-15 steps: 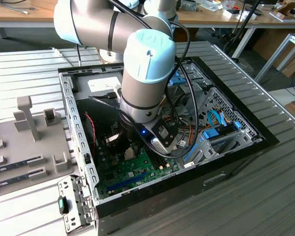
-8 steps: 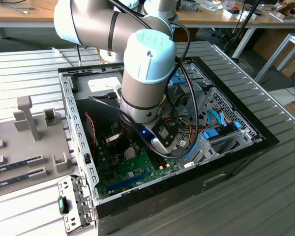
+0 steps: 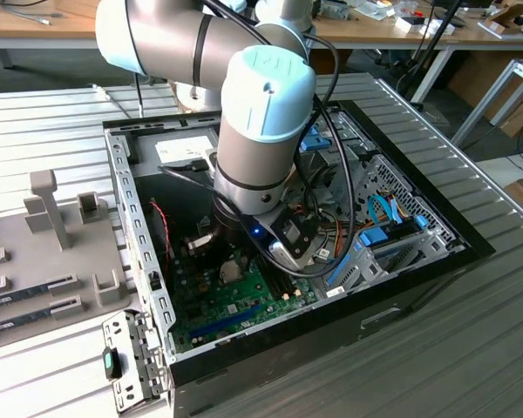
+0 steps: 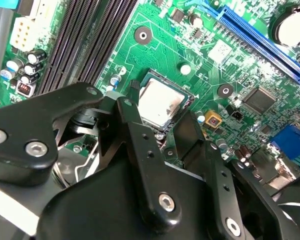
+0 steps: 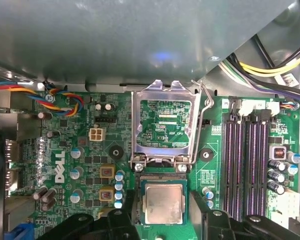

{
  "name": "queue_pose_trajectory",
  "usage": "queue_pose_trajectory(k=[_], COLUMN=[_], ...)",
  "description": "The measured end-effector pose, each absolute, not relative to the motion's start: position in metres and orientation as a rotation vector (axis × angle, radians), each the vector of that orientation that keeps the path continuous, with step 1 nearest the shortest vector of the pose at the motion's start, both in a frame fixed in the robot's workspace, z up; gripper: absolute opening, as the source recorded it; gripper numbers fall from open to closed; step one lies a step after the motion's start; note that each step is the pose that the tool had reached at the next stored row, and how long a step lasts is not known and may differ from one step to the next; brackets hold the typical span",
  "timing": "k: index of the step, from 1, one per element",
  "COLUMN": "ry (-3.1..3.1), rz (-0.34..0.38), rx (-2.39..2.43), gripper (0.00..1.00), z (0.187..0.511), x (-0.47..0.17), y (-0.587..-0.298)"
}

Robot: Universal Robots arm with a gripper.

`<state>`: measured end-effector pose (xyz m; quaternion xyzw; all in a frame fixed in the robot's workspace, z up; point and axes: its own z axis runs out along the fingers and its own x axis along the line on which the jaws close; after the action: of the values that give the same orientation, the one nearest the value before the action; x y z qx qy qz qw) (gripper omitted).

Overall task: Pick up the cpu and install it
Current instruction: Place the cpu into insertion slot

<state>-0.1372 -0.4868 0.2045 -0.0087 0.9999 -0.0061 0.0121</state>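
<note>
First wrist view: the cpu [image 5: 163,203] lies flat, metal face up, low in the frame's middle, seated in its socket [image 5: 163,179], edges square to the frame; being square, it has no long axis. The hinged bracket [image 5: 163,125] stands open above it. My gripper [image 4: 162,132] is part open, 1 finger [image 4: 135,125] on each side of the chip, holding nothing.

Arm [image 3: 244,113] bent at the elbow, forearm angled steeply down, wrist low. Gripper [image 4: 162,122] points downward; in both wrist views its black fingers [image 4: 135,135] stand spread apart, one on each side of the gap, nothing clamped between them. Fingertips [image 5: 115,220] are level with each other, linkage bolts visible.
</note>
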Motion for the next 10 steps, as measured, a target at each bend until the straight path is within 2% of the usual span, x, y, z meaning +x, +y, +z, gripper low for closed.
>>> queue_pose_trajectory(k=[3, 4, 10], ry=[3.117, 3.117, 3.12], rz=[-0.022, -0.022, -0.024], rx=[-0.028, -0.028, -0.04], gripper=[0.53, 0.45, 0.45], z=[0.205, 0.205, 0.2038], x=[-0.1372, -0.1372, -0.1365], y=[-0.4866, -0.4866, -0.4867])
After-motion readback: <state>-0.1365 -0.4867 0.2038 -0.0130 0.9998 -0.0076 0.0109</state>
